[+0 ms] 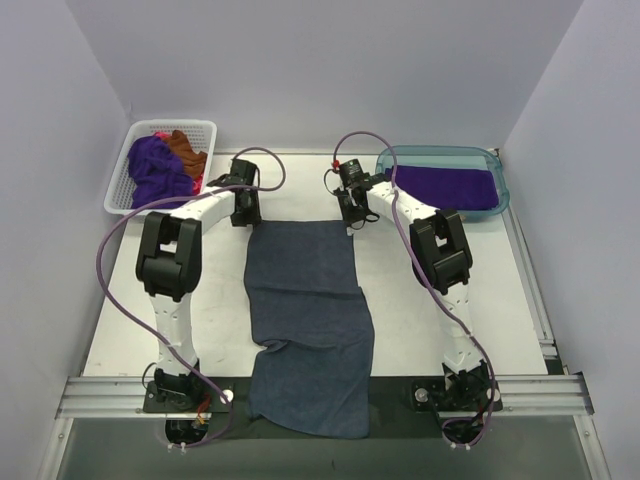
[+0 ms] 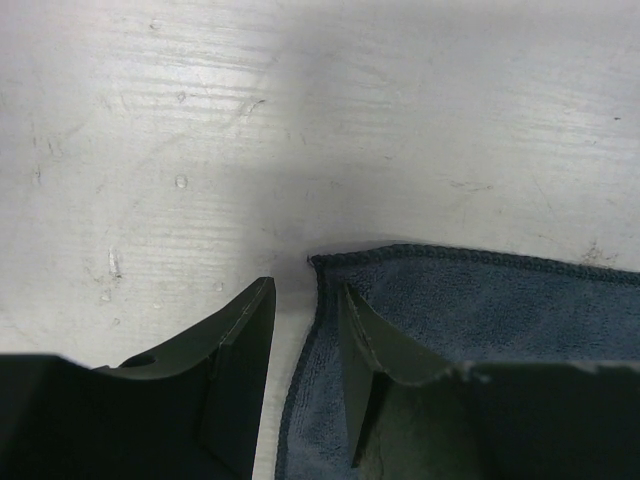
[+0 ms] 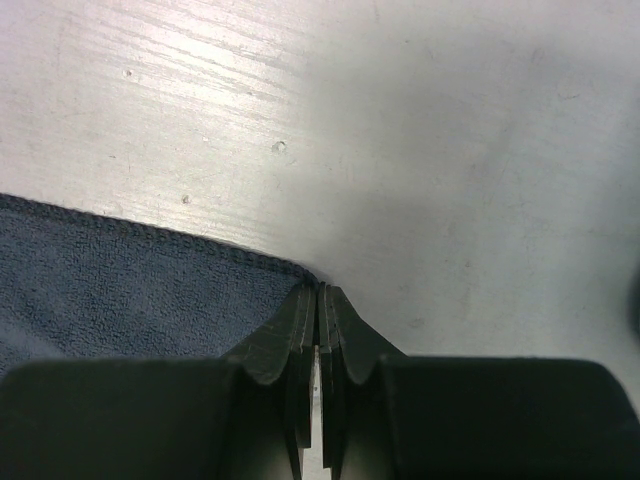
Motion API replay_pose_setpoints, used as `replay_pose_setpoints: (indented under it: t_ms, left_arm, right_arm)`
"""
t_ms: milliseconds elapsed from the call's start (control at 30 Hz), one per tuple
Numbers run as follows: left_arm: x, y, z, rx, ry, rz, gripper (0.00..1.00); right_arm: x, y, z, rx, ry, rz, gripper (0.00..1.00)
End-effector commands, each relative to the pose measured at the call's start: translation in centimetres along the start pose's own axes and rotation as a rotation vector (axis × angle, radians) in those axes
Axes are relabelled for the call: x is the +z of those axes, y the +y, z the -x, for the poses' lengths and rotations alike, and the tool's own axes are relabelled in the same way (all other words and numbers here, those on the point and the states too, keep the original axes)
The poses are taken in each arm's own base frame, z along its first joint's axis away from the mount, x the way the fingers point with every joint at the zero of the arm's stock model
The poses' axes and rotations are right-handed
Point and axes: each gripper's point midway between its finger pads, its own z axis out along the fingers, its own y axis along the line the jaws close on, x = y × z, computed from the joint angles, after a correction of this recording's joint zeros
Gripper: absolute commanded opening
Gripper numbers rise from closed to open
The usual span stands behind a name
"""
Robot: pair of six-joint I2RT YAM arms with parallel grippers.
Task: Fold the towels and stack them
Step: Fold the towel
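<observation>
Both arms reach forward with elbows raised and wrists tipped down at the far edge of the slate blue-grey towel, which lies flat on the table with its near end draped over the front edge. The left gripper straddles the far left corner, fingers apart, one over cloth and one over bare table. The right gripper has its fingers pressed together at the far right corner; whether they pinch cloth cannot be told.
</observation>
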Motion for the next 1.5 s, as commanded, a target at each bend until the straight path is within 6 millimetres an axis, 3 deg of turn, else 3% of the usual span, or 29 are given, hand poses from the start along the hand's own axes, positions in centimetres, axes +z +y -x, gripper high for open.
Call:
replay_pose_setpoints:
  t_ms: [0,200,533,733,900,1200,1467]
  left_arm:
    - [0.1,-0.9,1.8,0.025,-0.052,0.009,0.42]
    - [1.0,-1.3,0.7,0.071,-0.03,0.052,0.42]
    - [3.1,0.5,-2.7,0.137,0.08,0.197,0.42]
    - [2.5,2.1,-3.1,0.132,0.114,0.299,0.39]
    - [2.4,2.2,-3.6,0.142,0.151,0.3,0.5]
    - [1.5,3.4,-6.2,0.055,0.257,0.301,0.4]
    - [0.6,4.0,-7.2,0.016,0.278,0.275,0.44]
  right_arm:
    - [-0.2,-0.1,-5.5,-0.04,0.182,-0.01,0.0]
    - [-0.1,-0.2,-5.6,-0.037,0.187,-0.009,0.0]
    - [-0.1,-0.2,-5.9,-0.033,0.188,-0.008,0.0]
    - [-0.2,-0.3,-6.1,-0.033,0.19,-0.008,0.0]
    - [-0.3,-0.2,-6.2,-0.032,0.189,-0.004,0.0]
    - [-0.9,-0.2,-6.0,-0.032,0.176,0.004,0.0]
    - [-1.6,0.2,-5.8,-0.028,0.166,0.023,0.0]
